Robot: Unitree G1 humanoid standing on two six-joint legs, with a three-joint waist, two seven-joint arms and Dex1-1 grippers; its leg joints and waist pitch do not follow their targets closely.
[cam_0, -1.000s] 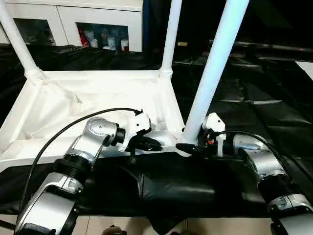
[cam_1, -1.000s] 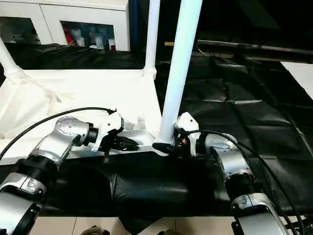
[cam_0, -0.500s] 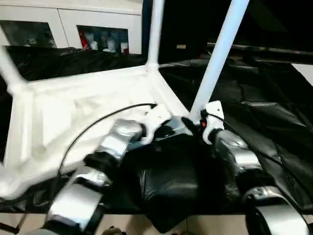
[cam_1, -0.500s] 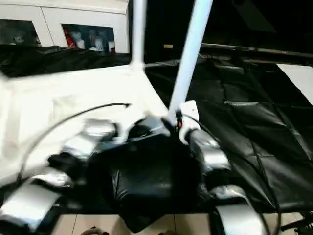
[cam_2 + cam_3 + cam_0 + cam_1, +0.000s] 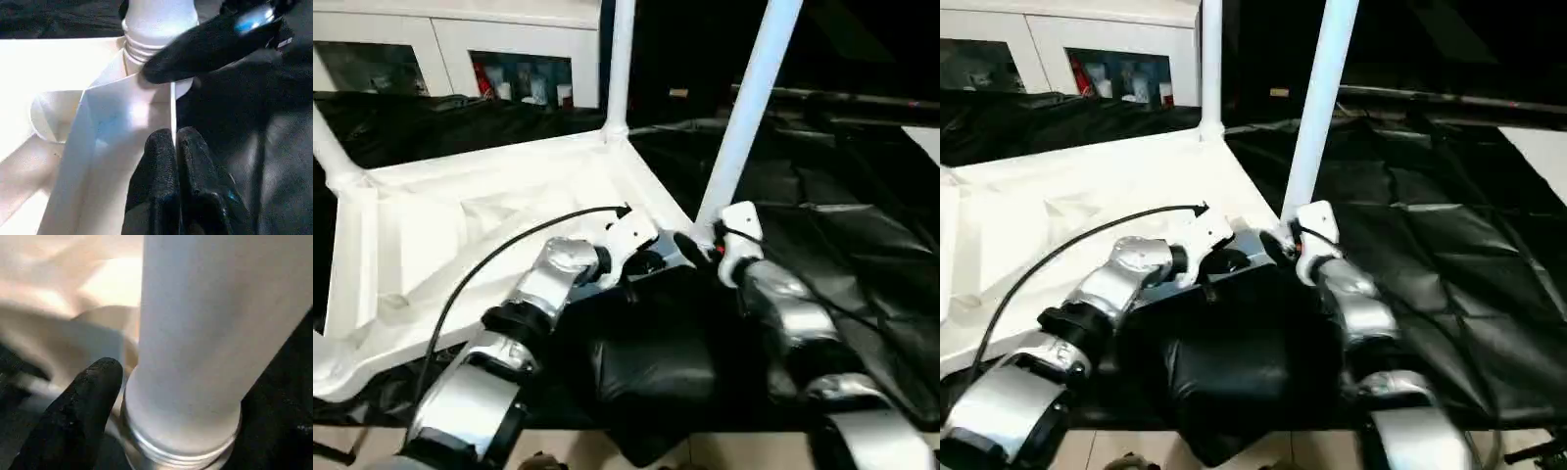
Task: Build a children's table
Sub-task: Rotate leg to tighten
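Here the white tabletop (image 5: pixel 499 211) lies upside down on a black-covered work surface (image 5: pixel 862 225), its ribbed underside facing up, and it serves as the landmark for everything else. Three white legs stand up from its corner sockets: the near leg (image 5: pixel 744 108) at the corner closest to both grippers, a far leg (image 5: pixel 621 59) at the corner behind it, and a third leg (image 5: pixel 331 147) at the corner off to the robot's left. The left gripper (image 5: pixel 177 147) has its two black fingers closed on the tabletop's thin rim, pinching it between them just beside the near leg's socket. The right gripper (image 5: pixel 690 245) sits at the base of the near leg, one black finger (image 5: pixel 80 406) lying against the leg's threaded collar; its fingers are spread, but whether they clamp the leg cannot be told. A white cabinet (image 5: pixel 460 44) stands beyond the tabletop's far edge.
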